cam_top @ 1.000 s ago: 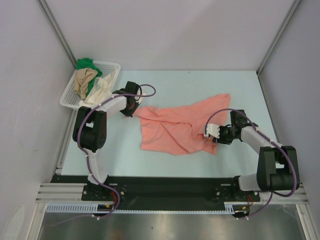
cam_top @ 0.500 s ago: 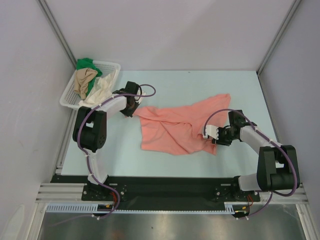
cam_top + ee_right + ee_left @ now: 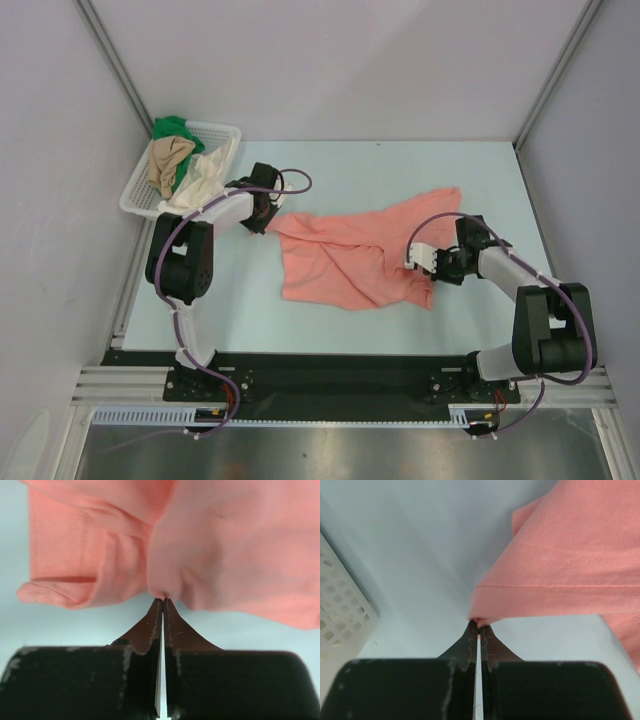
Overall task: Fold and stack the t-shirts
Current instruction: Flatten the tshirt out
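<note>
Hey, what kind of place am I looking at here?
Likely a robotics lab test cell: two robot arms bolted to a pale table, plain wall panels on metal framing around it, and a salmon-pink t-shirt lying there.

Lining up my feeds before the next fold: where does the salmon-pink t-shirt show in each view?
Top external: salmon-pink t-shirt lies crumpled mid-table.
Left wrist: upper right, its hemmed corner pinched in the shut left hand.
Right wrist: fills the top, a fold pinched in the shut right hand.
Shared landmark: the pale blue table under the shirt shows in all three.
</note>
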Controlling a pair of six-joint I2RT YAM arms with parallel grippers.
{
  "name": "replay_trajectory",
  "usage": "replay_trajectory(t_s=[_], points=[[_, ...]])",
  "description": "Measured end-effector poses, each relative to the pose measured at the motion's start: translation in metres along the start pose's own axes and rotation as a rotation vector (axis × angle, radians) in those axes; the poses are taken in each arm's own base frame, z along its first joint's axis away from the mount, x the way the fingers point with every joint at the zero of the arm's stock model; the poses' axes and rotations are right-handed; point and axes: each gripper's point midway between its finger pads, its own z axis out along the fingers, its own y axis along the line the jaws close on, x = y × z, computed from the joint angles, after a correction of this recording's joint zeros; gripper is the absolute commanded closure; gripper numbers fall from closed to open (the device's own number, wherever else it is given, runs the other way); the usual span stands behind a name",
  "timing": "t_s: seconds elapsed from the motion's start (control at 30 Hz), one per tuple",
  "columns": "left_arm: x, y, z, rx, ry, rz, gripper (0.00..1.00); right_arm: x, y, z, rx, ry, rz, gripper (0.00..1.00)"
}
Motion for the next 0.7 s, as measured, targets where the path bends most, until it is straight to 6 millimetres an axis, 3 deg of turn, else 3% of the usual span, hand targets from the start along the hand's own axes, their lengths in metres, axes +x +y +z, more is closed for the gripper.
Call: replay_trajectory(t_s=[0.13,0.33,0.4,0.53,0.7], points=[[0.0,0.002,0.0,-0.008,0.002,0.015,1.0,-0.003,-0.029,-0.02,0.093,0.004,0.051,1.0],[-0.01,0.0,-0.007,-0.017,-0.015,0.033,1.0,-0.031,-0.113,-0.083,0.366,-0.051,0.189,1.0],[-0.015,-0.003,-0.01,-0.02,-0.029,0.043,1.0,-0.039,-0.134,-0.105,0.45,-0.083,0.254,1.0],[-0.026,-0.016,-0.025,-0.008,-0.062,0.065,1.0,-0.045,-0.153,-0.14,0.559,-0.125,0.4,1.0],[-0.056,-0.027,-0.061,0.032,-0.158,0.034,1.0,-0.038,-0.158,-0.168,0.647,-0.165,0.608,1.0]])
